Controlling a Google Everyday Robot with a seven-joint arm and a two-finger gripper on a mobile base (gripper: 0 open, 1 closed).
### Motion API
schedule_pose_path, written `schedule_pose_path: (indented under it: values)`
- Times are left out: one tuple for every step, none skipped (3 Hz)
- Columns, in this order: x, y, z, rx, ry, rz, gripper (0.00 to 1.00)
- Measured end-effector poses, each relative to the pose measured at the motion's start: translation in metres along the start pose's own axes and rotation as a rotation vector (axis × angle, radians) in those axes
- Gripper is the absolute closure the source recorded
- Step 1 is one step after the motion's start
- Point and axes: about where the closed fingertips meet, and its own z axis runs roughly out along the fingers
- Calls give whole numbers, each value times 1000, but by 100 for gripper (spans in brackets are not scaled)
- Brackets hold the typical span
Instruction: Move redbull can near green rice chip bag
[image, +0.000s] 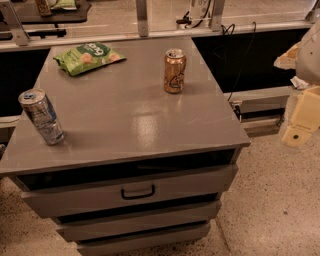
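Note:
The redbull can (41, 116), slim, silver and blue, stands upright near the front left corner of the grey cabinet top (135, 115). The green rice chip bag (88, 57) lies flat at the back left of the top, well behind the can. My gripper (299, 122) shows as a cream-coloured part at the right edge of the view, off the cabinet's right side and far from both the can and the bag. It holds nothing that I can see.
A wider copper-gold can (174, 70) stands upright at the back right of the top. The cabinet has drawers with a black handle (137, 192) at the front. A rail and cables run behind it; speckled floor lies to the right.

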Motion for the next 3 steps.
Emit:
schedule_pose_path:
  values:
    - [0,0,0,0,0,0,0]
    - [-24,-2,25,-15,-61,-27,0]
    - [-76,-3,76,-61,-193,-77,0]
